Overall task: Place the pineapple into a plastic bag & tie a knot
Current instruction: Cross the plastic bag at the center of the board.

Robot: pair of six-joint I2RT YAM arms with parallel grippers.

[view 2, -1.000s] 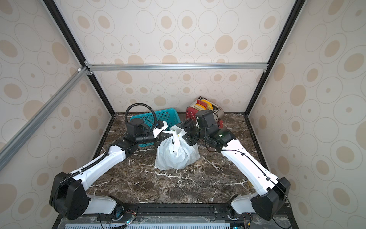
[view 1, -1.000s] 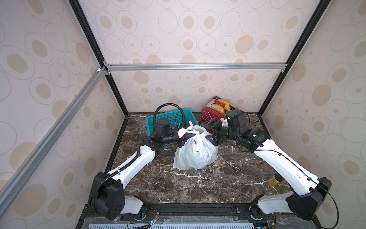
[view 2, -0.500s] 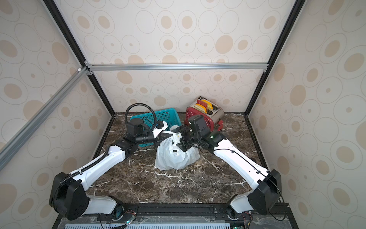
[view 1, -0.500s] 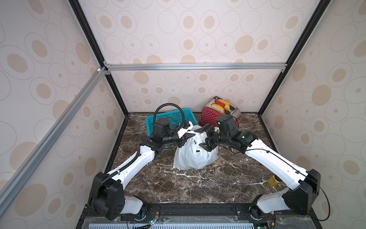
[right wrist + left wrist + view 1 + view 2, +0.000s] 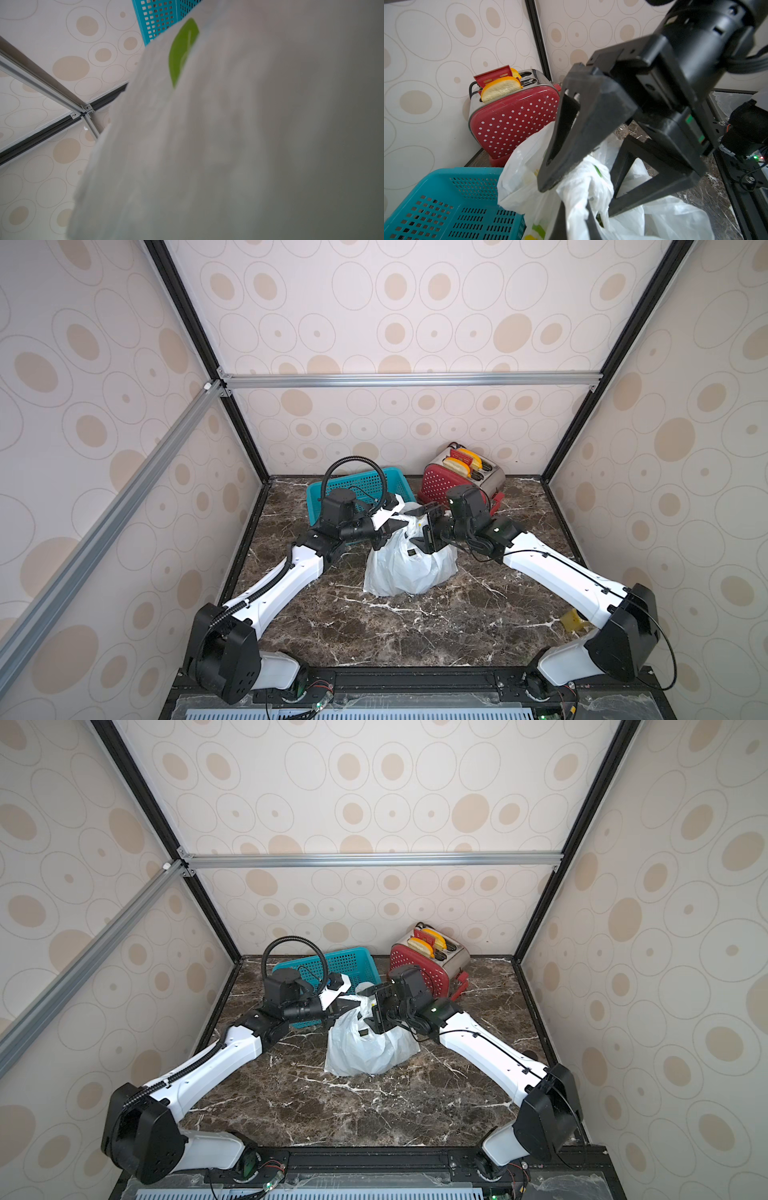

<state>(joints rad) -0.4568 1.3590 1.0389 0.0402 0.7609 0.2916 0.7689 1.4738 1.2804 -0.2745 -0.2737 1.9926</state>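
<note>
The white plastic bag (image 5: 409,572) with lemon print stands bulging on the marble table in both top views. The pineapple is hidden inside it, and no knot shows. My left gripper (image 5: 394,526) is shut on a gathered strip of the bag's top; in the left wrist view its fingers (image 5: 561,220) pinch white plastic. My right gripper (image 5: 420,529) faces it, open, its black fingers (image 5: 581,128) straddling the bunched bag top (image 5: 591,182). The right wrist view is filled by blurred bag plastic (image 5: 228,145), so its jaws are hidden there.
A teal mesh basket (image 5: 357,488) stands behind the left arm. A red polka-dot toaster (image 5: 453,485) with toast slices sits at the back right. A small yellow object (image 5: 574,620) lies by the right arm's base.
The right gripper has swung left from beside the toaster to the bag's top and now straddles it. The left gripper has held its grip in place.
</note>
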